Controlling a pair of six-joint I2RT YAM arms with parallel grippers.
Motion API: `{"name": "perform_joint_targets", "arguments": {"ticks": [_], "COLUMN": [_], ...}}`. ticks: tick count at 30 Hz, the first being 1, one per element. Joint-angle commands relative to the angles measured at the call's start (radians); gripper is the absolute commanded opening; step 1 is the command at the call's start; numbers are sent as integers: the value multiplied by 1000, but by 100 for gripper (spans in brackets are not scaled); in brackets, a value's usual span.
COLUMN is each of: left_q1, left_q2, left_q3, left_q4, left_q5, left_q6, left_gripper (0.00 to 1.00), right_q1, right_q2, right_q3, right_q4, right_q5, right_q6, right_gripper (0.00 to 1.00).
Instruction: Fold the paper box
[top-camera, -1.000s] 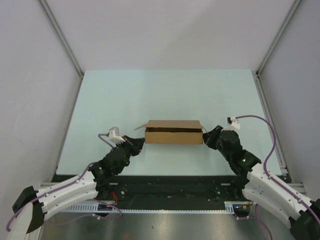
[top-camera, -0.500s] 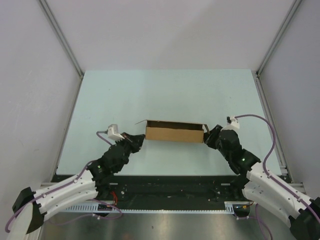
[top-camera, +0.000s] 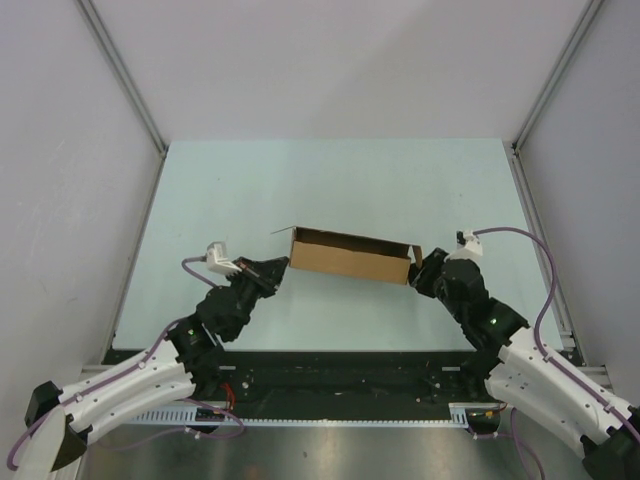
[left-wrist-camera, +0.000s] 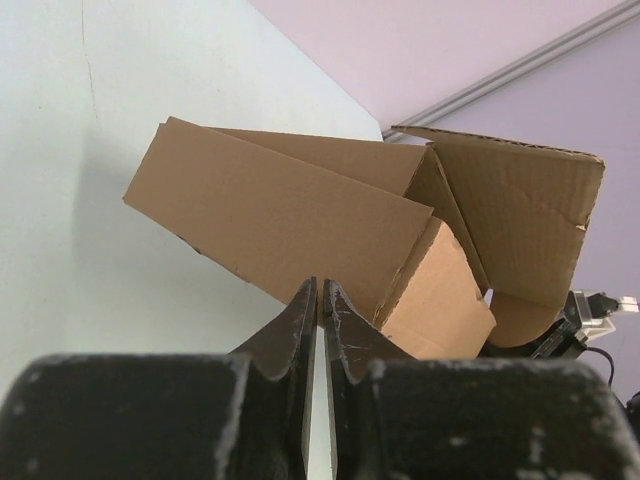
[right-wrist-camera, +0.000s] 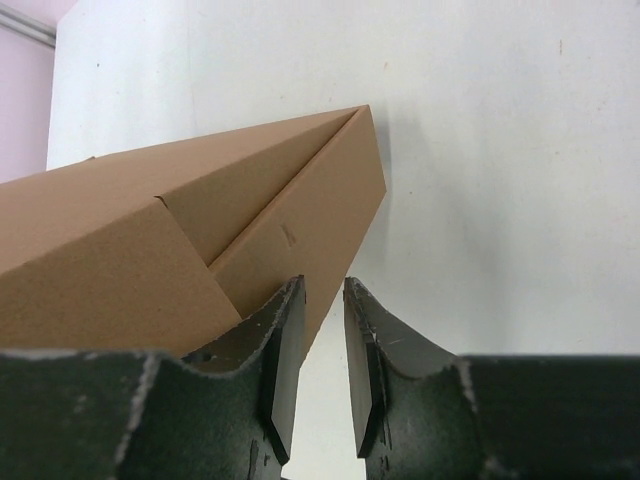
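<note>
The paper box, a brown cardboard carton with an open top and loose flaps, is tilted above mid-table, its left end higher. My left gripper is at its left near corner. In the left wrist view the left gripper is shut to a hairline gap, its tips against the lower edge of the box; nothing shows between the jaws. My right gripper is at the box's right end. In the right wrist view the right gripper is narrowly open and empty, the box beside its left finger.
The pale green table mat runs to grey walls with metal rails at the left and right. A black strip with the arm bases lies along the near edge.
The left gripper has moved up and the box's left end has risen, so the box is now tilted. The right gripper has stayed at the right end.
</note>
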Motion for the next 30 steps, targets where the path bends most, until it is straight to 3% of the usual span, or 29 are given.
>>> {"name": "perform_joint_targets", "arguments": {"ticks": [1,9,15,30], "left_q1": [-38,-38,-38,-38], "left_q2": [12,25,20,41], "left_q3": [17,4,-7,17], "left_q4": [-5,-42,-63,-71], "left_q5": [147,141,135,130], "left_q6": [-32,-61,-69,-67], "left_gripper": [11,11,12,13], "right_q1": [29,29,29,-33], "right_q2": [8,37,33,27], "right_q3": [94,119,122,136], "right_q4": [91,59,33,2], "right_q5": [-97,-91,-79,-103], "right_q6": [35,41,32,9], "right_gripper": [31,35,45,52]}}
